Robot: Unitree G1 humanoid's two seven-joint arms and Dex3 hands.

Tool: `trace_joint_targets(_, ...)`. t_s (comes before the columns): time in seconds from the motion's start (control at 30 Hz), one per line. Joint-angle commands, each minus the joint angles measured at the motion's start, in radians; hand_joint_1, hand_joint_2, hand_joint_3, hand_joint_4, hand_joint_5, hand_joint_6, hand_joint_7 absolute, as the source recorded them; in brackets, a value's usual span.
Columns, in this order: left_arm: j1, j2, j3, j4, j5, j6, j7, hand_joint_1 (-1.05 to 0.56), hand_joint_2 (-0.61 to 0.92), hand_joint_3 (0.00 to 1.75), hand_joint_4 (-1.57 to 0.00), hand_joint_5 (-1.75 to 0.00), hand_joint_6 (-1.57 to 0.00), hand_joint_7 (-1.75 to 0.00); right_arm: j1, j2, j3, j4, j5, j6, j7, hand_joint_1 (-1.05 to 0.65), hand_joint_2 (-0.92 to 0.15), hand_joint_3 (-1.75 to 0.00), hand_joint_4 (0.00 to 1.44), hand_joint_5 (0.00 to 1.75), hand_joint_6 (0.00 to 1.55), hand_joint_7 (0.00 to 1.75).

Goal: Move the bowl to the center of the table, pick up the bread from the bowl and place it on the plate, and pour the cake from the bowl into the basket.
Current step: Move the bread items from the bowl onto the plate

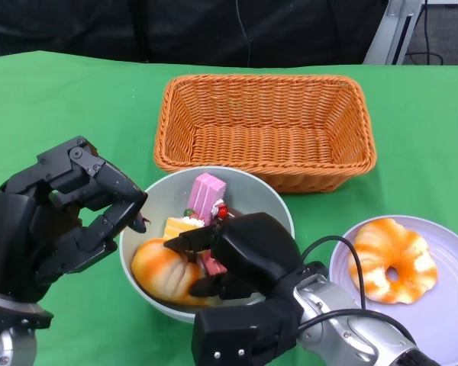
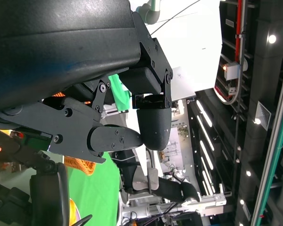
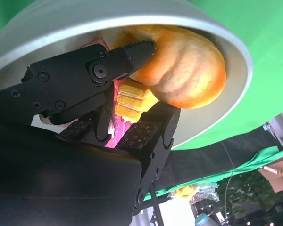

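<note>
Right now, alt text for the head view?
The right hand reaches into a grey bowl of bread and pink and yellow cake pieces, fingers around the bread. The left hand is at the bowl's left rim; behind it, a wicker basket; right, a plate with another bread.

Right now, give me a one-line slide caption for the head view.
Right hand reaches into the grey bowl toward the orange bread; a second bread lies on the plate.

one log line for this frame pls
right hand: in bowl, fingers around bread | left hand: at bowl rim, holding nothing | plate: one bread | basket: empty
</note>
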Motion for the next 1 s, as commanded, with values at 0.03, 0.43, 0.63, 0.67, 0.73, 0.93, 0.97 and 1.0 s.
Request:
trace_joint_targets(0.03,0.008,0.016,0.008,0.002,0.002,-0.015,0.000,-0.20,0.92,0.34,-0.76,-1.59,-0.78,-1.19,-0.024,0.004,-0.027,0.010,0.015,0.001,-0.013,-0.22,-0.87,-0.01,0.85,1.01,1.11,0.00)
trace_joint_targets(0.43,0.009,0.014,0.006,0.004,0.013,-0.020,0.005,-0.19,0.92,0.33,-0.74,-1.63,-0.77,-1.23,-0.024,0.022,-0.078,-0.044,0.039,0.057,0.028,-0.20,-0.92,-0.04,0.63,1.60,1.15,0.03)
trace_joint_targets(0.63,0.008,0.013,0.006,0.008,0.022,-0.027,0.007,-0.18,0.92,0.36,-0.73,-1.64,-0.76,-1.24,-0.009,0.036,-0.114,-0.104,0.088,0.118,0.109,-0.18,-0.92,-0.02,0.65,1.55,1.15,0.05)
trace_joint_targets(0.67,0.007,0.014,0.007,0.010,0.021,-0.028,0.005,-0.18,0.92,0.36,-0.73,-1.64,-0.76,-1.24,-0.006,0.037,-0.121,-0.115,0.102,0.124,0.122,-0.16,-0.92,-0.03,0.62,1.63,1.13,0.12)
trace_joint_targets(0.73,0.006,0.016,0.007,0.014,0.021,-0.031,0.003,-0.18,0.92,0.36,-0.73,-1.64,-0.76,-1.25,-0.001,0.040,-0.134,-0.142,0.129,0.153,0.160,-0.16,-0.92,-0.07,0.59,1.69,0.78,0.81)
trace_joint_targets(0.93,0.002,0.017,0.009,0.022,0.011,-0.031,-0.002,-0.21,0.92,0.33,-0.73,-1.64,-0.75,-1.24,0.006,0.033,-0.147,-0.211,0.153,0.220,0.219,-0.15,-0.92,-0.08,0.69,1.39,0.73,0.73)
trace_joint_targets(0.97,0.002,0.018,0.009,0.022,0.009,-0.030,-0.003,-0.21,0.92,0.32,-0.73,-1.63,-0.76,-1.23,0.007,0.030,-0.149,-0.218,0.154,0.224,0.220,-0.15,-0.92,-0.08,0.72,1.35,0.77,0.62)
trace_joint_targets(1.0,0.002,0.018,0.008,0.022,0.007,-0.029,-0.004,-0.21,0.92,0.32,-0.74,-1.63,-0.76,-1.23,0.008,0.029,-0.150,-0.223,0.154,0.227,0.221,-0.15,-0.92,-0.08,0.73,1.34,0.79,0.58)
